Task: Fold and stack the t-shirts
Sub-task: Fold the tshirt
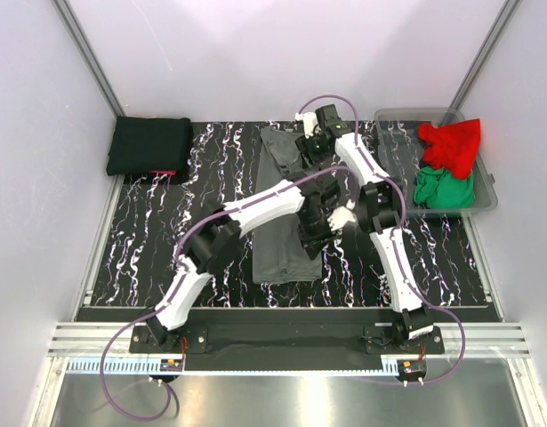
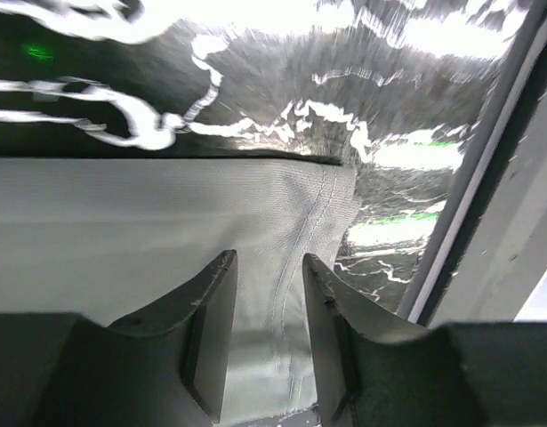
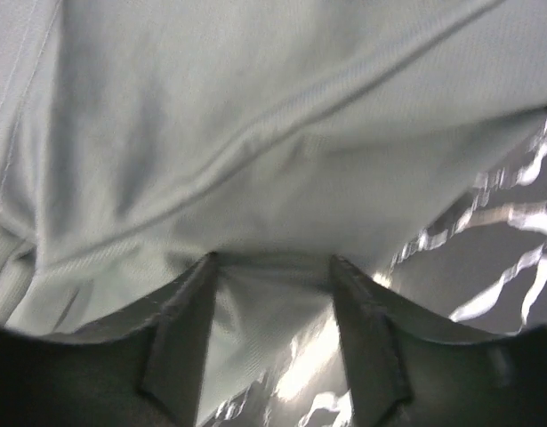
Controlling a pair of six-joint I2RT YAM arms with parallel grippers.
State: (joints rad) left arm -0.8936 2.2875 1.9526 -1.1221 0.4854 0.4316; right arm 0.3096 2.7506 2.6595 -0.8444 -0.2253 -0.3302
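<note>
Top external view: dark grey t-shirt (image 1: 280, 253) mid-table on the black marbled mat (image 1: 148, 240), laid as a long narrow strip from the near edge toward the far wall, far end rumpled. Left wrist view: left gripper (image 2: 269, 262) low over a stitched corner of that cloth, jaws part-way apart, fabric showing through the gap, nothing pinched. Right wrist view: right gripper (image 3: 273, 262) at the far end, jaws spread wide, a ridge of grey cloth at the tips, unclamped.

Judged mid-fold: lengthwise fold made, crosswise fold to come. To do it well:
- Smooth the rumpled far end first, to avoid locking in a crease.
- Pinch every layer at matching corners.
- Lift just clear of the mat, carry 1 end over the other, and square the edges before letting go.

Around, left to right:
- Folded black t-shirt (image 1: 150, 145) in the far-left corner, likely the stack, well apart from the work. Red sliver (image 1: 164, 173) at its near edge, too small to identify.
- 2 arms crossing close above the strip, hiding its right edge; some risk of a clash.
- Clear grey plastic bin (image 1: 482, 203) at far right, holding a red t-shirt (image 1: 451, 142) and a green t-shirt (image 1: 444, 189).
</note>
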